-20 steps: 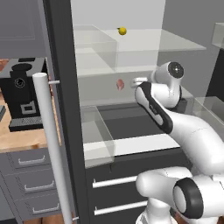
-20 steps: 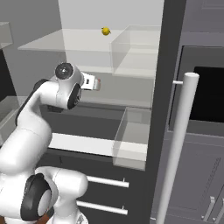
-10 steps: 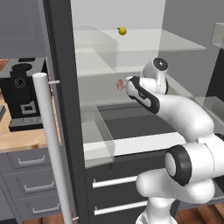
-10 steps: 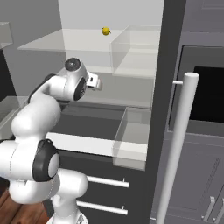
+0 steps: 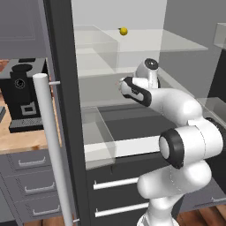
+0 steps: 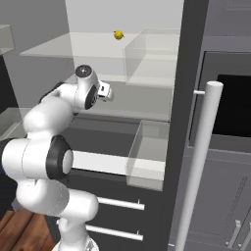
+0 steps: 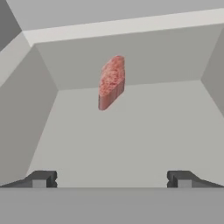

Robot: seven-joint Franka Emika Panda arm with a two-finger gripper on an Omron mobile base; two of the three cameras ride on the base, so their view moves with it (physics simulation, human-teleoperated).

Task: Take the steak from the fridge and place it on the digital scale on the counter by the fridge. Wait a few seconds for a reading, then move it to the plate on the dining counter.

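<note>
the arm reaches into the open fridge (image 5: 66,110), its gripper (image 7: 111,178) with jaws spread wide and holding nothing, pointed at the steak (image 7: 111,81). the steak lies on the pale fridge shelf (image 7: 131,131) ahead of the jaws, well apart from them and a little left of centre in the hand view. a small yellow ball (image 5: 124,31) sits on the glass shelf above, and a black coffee machine (image 5: 24,95) stands on the counter (image 5: 22,141) to the left.

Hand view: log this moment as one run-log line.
phase: reaching into fridge | end effector: open, empty | steak: on fridge shelf, ahead of fingertips, untouched | scale step: not yet done
</note>
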